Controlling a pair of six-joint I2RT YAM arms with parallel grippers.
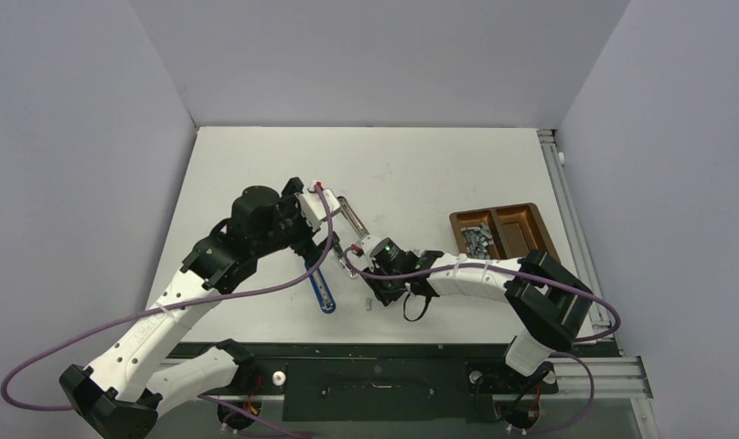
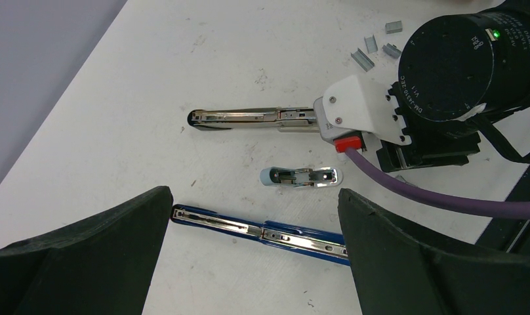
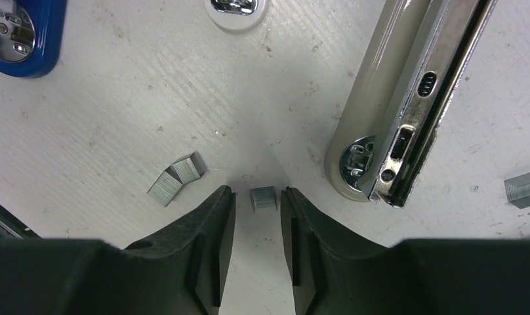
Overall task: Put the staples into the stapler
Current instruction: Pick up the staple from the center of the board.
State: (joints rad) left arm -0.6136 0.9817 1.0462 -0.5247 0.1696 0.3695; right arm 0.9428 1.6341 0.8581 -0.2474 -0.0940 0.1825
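Barely started, I'd say: R gripper (image 3: 257, 195) straddles 1 staple strip (image 3: 263, 199) lying on the table (image 3: 118, 98), jaws narrowly apart w/ gaps both sides, nothing gripped. Beige stapler (image 3: 380, 111) lies open just beside, looks unloaded. L gripper (image 2: 254, 195) wide open, empty, above blue stapler (image 2: 262, 231). To do: grip, carry, seat strip, close.

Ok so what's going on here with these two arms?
It's a staple-loading job. The right gripper is down with its fingers either side of one loose staple strip, not yet pinching it. More strips lie close by, and a wooden tray holds others. The left gripper hangs wide open above an opened blue stapler. An opened silver stapler lies nearby.
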